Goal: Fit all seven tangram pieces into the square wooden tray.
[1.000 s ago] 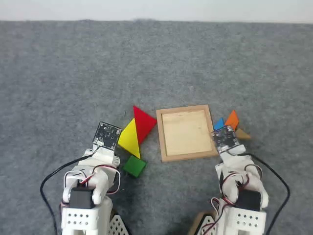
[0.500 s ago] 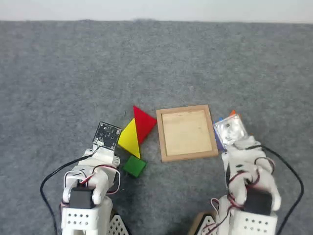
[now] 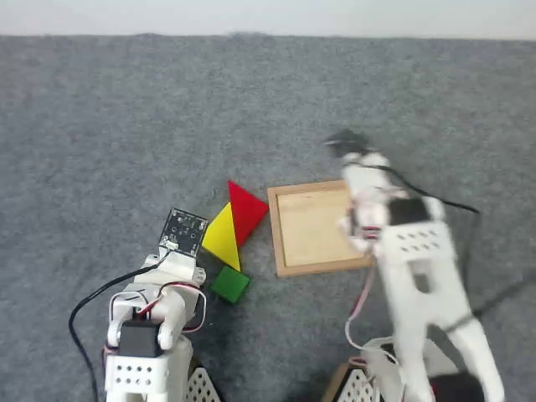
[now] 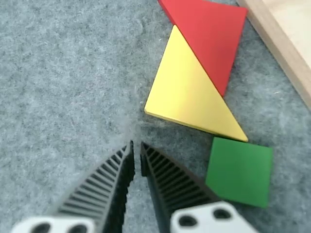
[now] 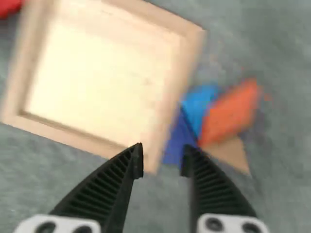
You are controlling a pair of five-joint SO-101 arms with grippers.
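Movement is all on the right: that arm has swung up from its folded rest and now stands tall over the square wooden tray (image 3: 275, 230). Its right gripper (image 5: 162, 153) is partly open and empty, with one fingertip over the tray's rim. Just beyond the tips huddle a blue triangle (image 5: 197, 109), an orange piece (image 5: 228, 111), a dark blue piece (image 5: 175, 138) and a tan triangle (image 5: 228, 155), so I'd guess the first pick comes from there. No piece is in the tray yet.

The left gripper (image 4: 136, 145) hasn't stirred. It is closed to a slit on nothing, with the yellow triangle (image 4: 189, 97), red triangle (image 4: 209, 24) and green square (image 4: 239, 170) just ahead of it.

The pieces look flat, smooth and sharp-edged. The tray is pale wood with a raised rim, and everything sits on fuzzy grey carpet (image 3: 126, 126).
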